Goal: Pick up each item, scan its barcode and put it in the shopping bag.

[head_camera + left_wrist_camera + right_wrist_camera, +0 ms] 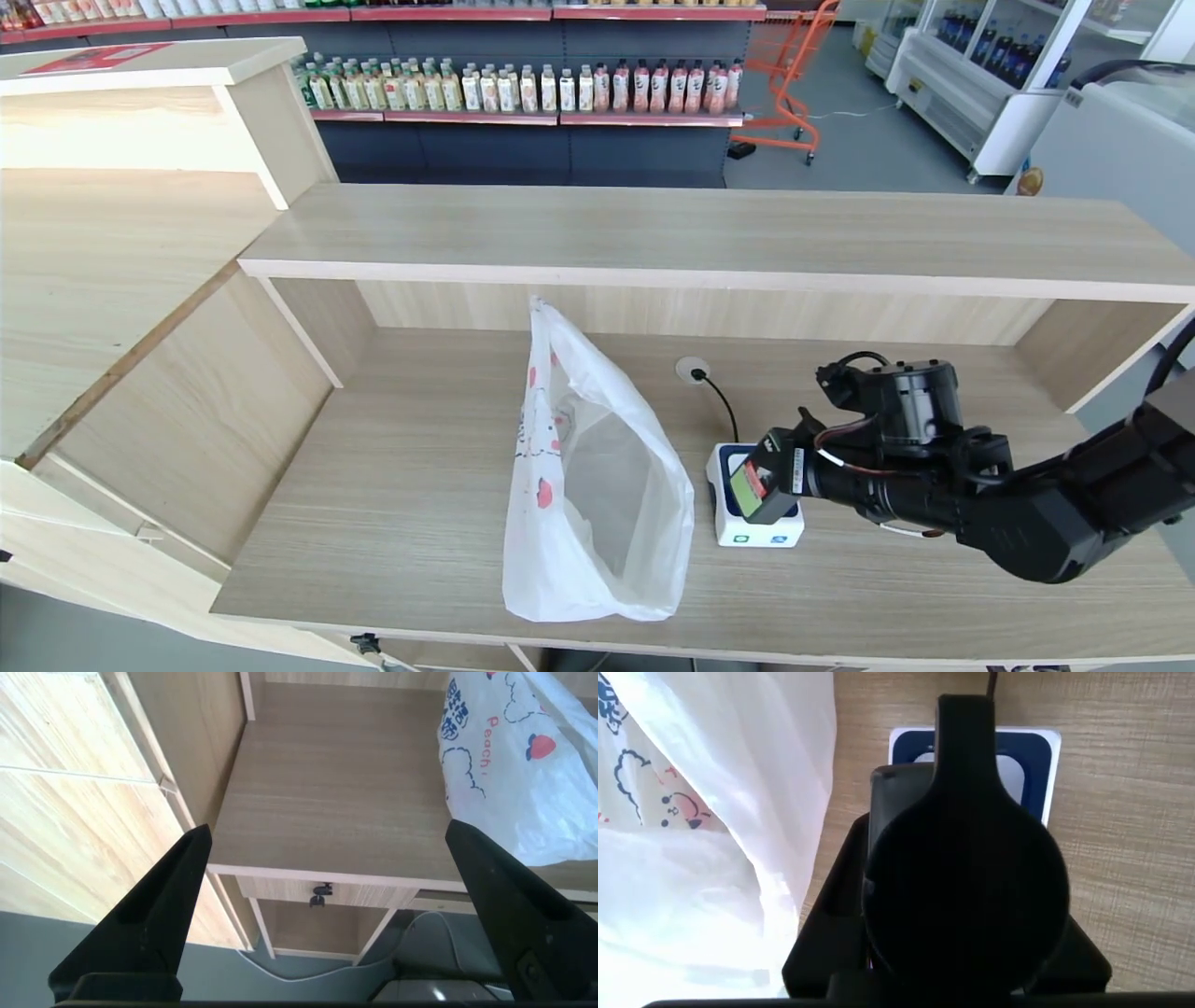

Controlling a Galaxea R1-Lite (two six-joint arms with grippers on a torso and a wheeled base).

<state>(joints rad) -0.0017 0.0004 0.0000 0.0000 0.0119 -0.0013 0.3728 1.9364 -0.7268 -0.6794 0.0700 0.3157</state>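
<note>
While the right end effector [766, 474] grips a packet [746, 487] just above the scanner [758, 536], beside the shopping bag [597, 485] on the desk [420, 448], the barcode face likely needs squaring to the scanner window before bagging. Left end effector [329, 835]: spread wide, empty, near the desk edge.

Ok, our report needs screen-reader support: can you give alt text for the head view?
The right tool holds a small item over a white barcode scanner on a wooden counter. A white shopping bag stands upright beside the scanner, to its left.
</note>
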